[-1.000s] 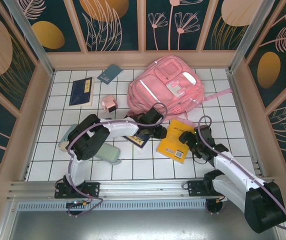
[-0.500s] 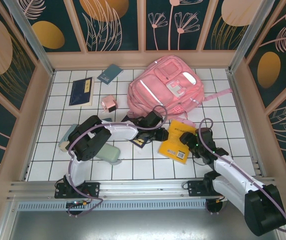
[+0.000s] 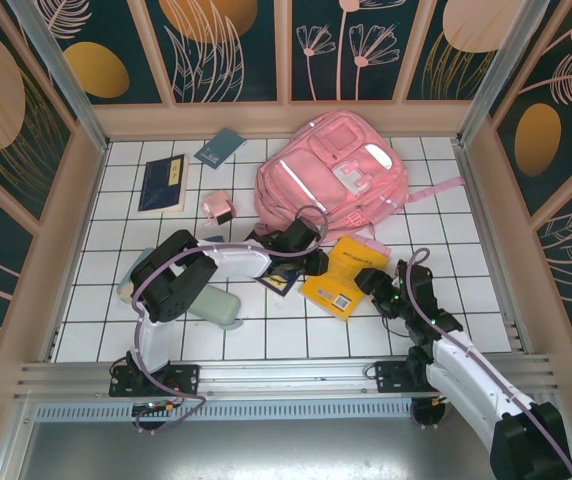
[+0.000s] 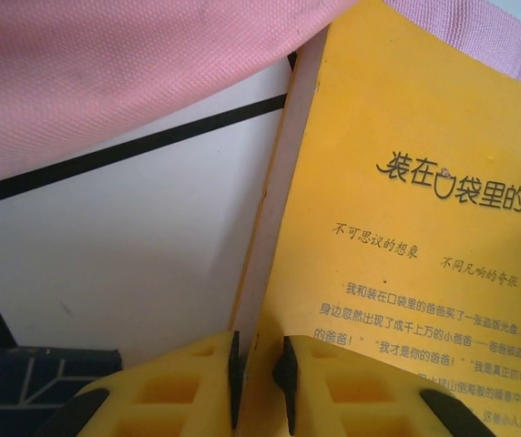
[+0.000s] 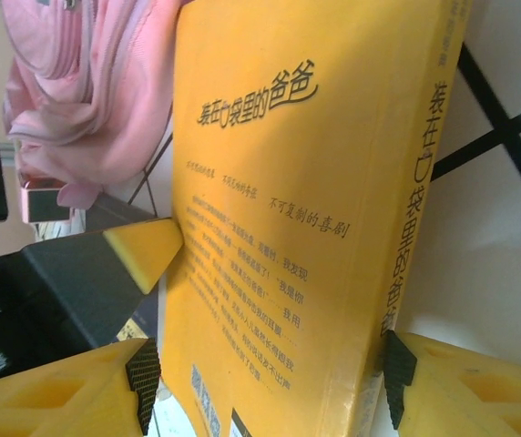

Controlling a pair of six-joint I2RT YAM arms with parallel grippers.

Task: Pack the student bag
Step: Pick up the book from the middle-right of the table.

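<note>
— Right, which step are you on?

— You're on the book-loading step, with both arms at the yellow paperback book with black Chinese lettering (image 4: 406, 182). Your left gripper (image 4: 259, 364) has its fingers drawn close together, clamped on the book's thin long edge. Your right gripper (image 5: 270, 382) has its fingers wide apart, 1 on each side of the book's spine edge. I cannot tell whether those pads press on it.

— And the bag?

— The large pink fabric student bag (image 3: 331, 180) lies flat just beyond the fingertips of both grippers, its fabric close against the book's far corner. I can make out no open mouth facing the fingers.

— So what does the next move call for?

— I'd judge you need 1 firm hold across the book. Then you need a free gripper to find the opening beyond the fingertips before the book can slide in. Mind the thin edge slipping out of the left pinch.
</note>
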